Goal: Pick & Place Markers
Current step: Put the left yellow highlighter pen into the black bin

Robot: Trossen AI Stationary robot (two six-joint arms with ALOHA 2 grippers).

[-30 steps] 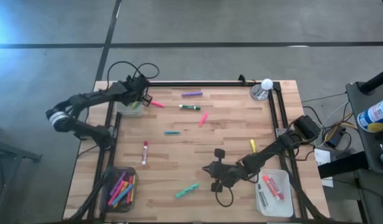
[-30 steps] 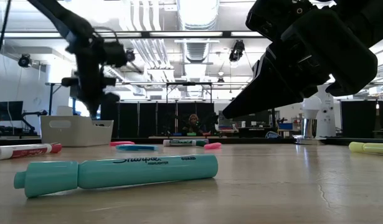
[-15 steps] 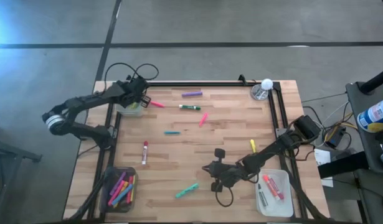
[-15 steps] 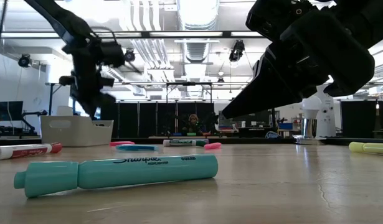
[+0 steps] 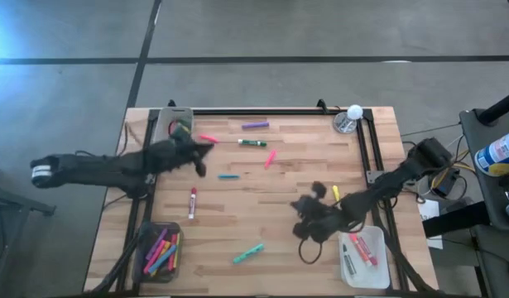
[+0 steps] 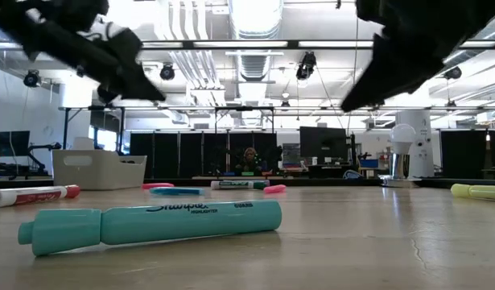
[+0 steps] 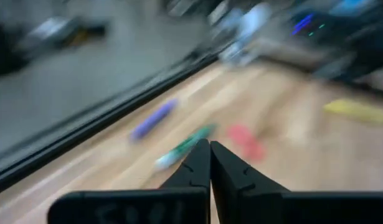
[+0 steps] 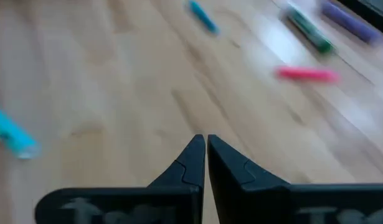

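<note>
The only words that can be read are "Sharpie" in big black letters, a smaller line that looks like "highlighter", and "GUARD", all printed along the side of the teal marker [image 6: 150, 225] lying closest on the counter [image 6: 352, 242].

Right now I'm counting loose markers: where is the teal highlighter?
In the high view the teal highlighter lies on the table's near edge, between the bin of markers at the left corner and the right-corner bin; it fills the low view's foreground.

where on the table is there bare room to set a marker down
Bare wood lies between the red-and-white marker and the right gripper, above the teal marker. It is crowded along the far edge, around the purple marker and green marker.
</note>
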